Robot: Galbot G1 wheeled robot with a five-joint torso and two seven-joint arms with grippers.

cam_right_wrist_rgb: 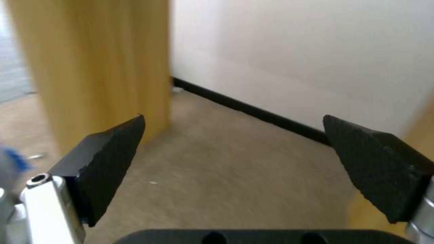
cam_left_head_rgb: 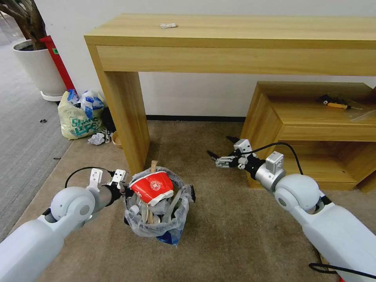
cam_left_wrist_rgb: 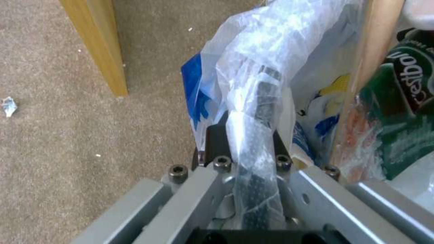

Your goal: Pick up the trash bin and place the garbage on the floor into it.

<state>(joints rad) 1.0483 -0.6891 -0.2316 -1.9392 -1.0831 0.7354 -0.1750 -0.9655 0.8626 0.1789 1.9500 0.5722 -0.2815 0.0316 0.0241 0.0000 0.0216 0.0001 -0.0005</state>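
The trash bin (cam_left_head_rgb: 158, 219), black under a crinkly whitish bag with blue print, stands on the beige floor (cam_left_head_rgb: 243, 235) just in front of the desk leg. It is packed with garbage: a red-white bowl (cam_left_head_rgb: 152, 187) on top, a wooden stick (cam_left_head_rgb: 153, 164), and a green-labelled plastic bottle (cam_left_wrist_rgb: 407, 101). My left gripper (cam_left_head_rgb: 124, 188) is shut on the bin's near-left rim (cam_left_wrist_rgb: 267, 91), bag film pinched with it. My right gripper (cam_left_head_rgb: 220, 156) hangs open over the carpet to the bin's right, its fingers (cam_right_wrist_rgb: 108, 162) wide apart with nothing between them.
A wooden desk (cam_left_head_rgb: 235, 43) spans the back, its leg (cam_left_head_rgb: 125, 117) right behind the bin. A low wooden cabinet (cam_left_head_rgb: 313, 129) sits close to my right gripper. A yellowish shopping bag (cam_left_head_rgb: 78, 117), crumpled paper (cam_left_head_rgb: 96, 138) and a plant pot (cam_left_head_rgb: 37, 66) are at the left.
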